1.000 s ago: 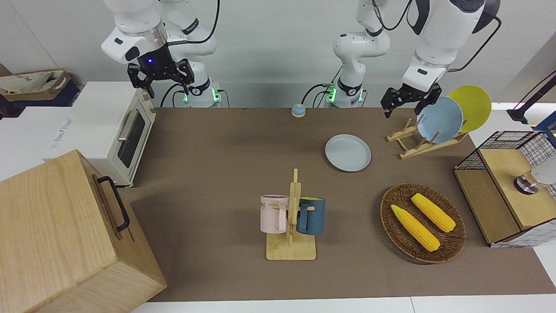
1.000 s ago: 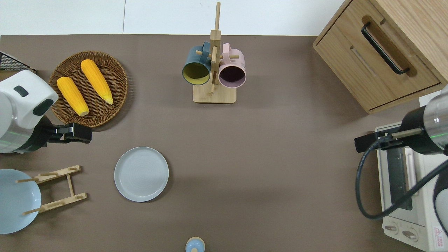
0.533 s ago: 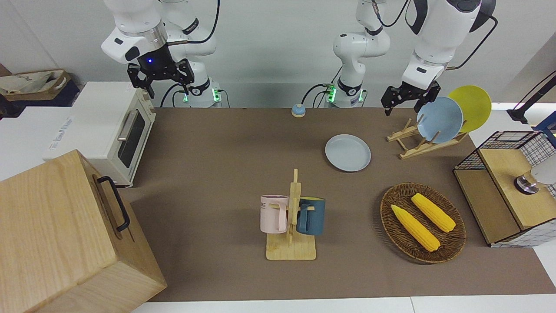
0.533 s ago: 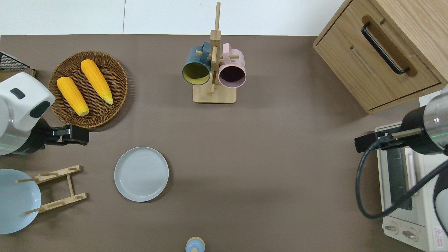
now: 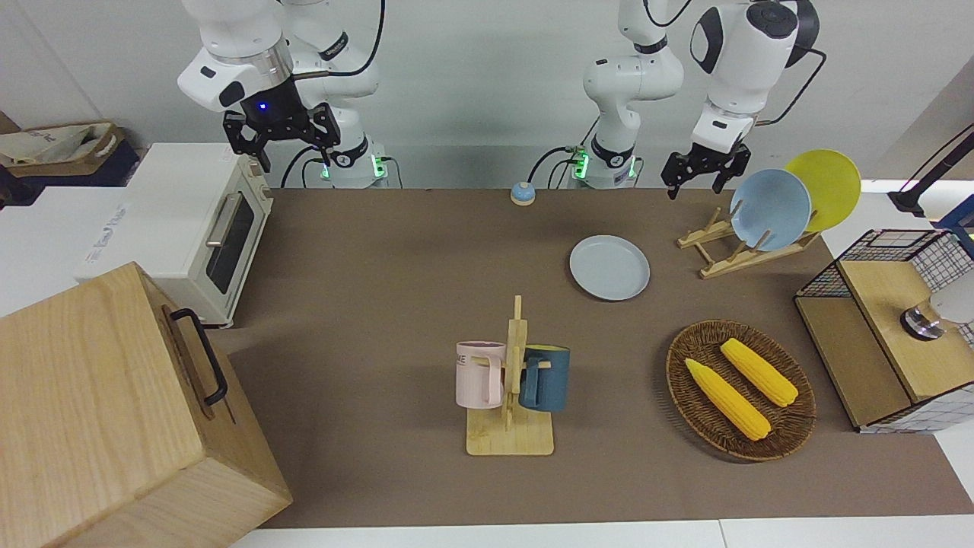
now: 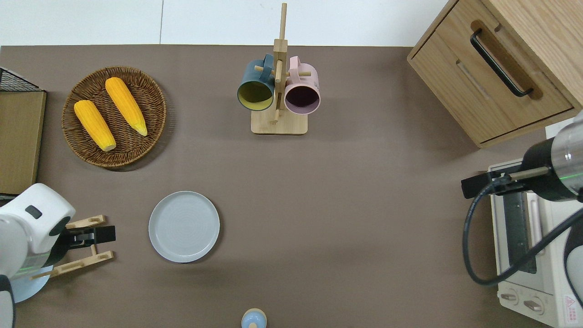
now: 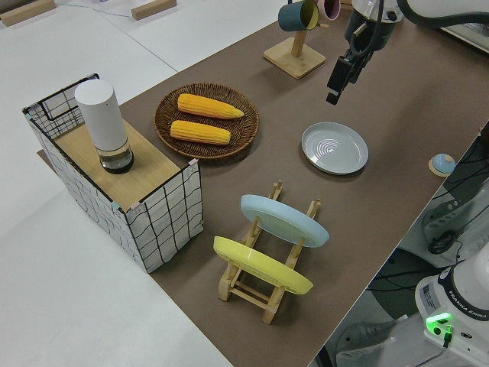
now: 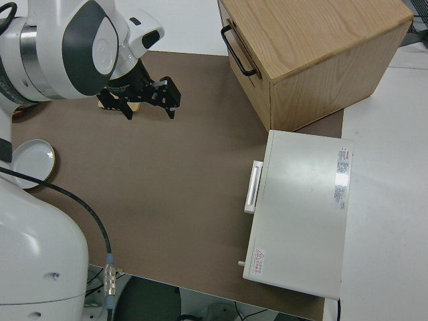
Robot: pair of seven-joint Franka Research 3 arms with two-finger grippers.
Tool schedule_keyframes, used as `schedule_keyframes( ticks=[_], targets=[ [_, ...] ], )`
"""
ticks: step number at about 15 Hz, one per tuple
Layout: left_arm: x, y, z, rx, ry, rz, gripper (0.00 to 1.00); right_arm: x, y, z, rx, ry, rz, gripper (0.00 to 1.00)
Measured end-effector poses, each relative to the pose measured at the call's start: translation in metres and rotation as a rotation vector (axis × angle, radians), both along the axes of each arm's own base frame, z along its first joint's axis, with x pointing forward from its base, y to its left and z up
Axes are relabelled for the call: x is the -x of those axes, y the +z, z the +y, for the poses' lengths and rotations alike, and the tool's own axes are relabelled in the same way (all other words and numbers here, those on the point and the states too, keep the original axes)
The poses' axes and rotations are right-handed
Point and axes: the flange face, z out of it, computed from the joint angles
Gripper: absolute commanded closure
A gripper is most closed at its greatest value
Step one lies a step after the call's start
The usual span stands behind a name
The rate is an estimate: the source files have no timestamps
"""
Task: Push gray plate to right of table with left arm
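The gray plate [image 5: 609,267] lies flat on the brown table [image 5: 380,251], between the mug stand and the robots; it also shows in the overhead view [image 6: 184,226] and the left side view [image 7: 334,147]. My left gripper [image 5: 694,171] is open and empty, up in the air. In the overhead view my left gripper [image 6: 102,234] is over the wooden plate rack [image 6: 75,248], a short way from the plate's rim toward the left arm's end of the table, not touching it. My right gripper [image 5: 280,148] is open and parked.
The rack holds a sky-blue plate [image 5: 770,209] and a yellow plate [image 5: 829,186]. A corn basket [image 5: 740,390], a mug stand [image 5: 511,388], a small bell [image 5: 522,193], a wire shelf [image 5: 890,327], a toaster oven [image 5: 190,228] and a wooden drawer box [image 5: 114,411] stand around.
My left gripper has moved from beside the corn basket toward the robots, to over the plate rack. The gray plate and the right arm have not moved.
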Motion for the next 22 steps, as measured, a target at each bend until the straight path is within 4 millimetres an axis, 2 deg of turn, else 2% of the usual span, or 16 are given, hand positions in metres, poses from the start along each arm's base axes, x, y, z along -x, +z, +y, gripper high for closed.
schedule_keyframes(
  ticks=[8, 12, 15, 20, 22],
  targets=[
    [0.023, -0.105, 0.001, 0.004, -0.012, -0.034, 0.00, 0.000, 0.000, 0.000, 0.000, 0.000, 0.000, 0.017],
    [0.030, -0.133, 0.001, 0.008, 0.013, -0.022, 0.00, 0.000, 0.000, 0.000, 0.000, 0.000, 0.000, 0.017],
    [0.025, -0.154, -0.001, 0.014, 0.041, -0.016, 0.00, 0.000, 0.000, 0.000, 0.000, 0.000, 0.000, 0.017],
    [0.015, -0.201, -0.004, 0.034, 0.077, -0.001, 0.00, 0.000, 0.000, 0.000, 0.000, 0.000, 0.000, 0.017],
    [0.013, -0.209, -0.004, 0.036, 0.080, -0.001, 0.04, 0.000, 0.000, 0.000, 0.000, 0.000, 0.000, 0.017]
  ],
)
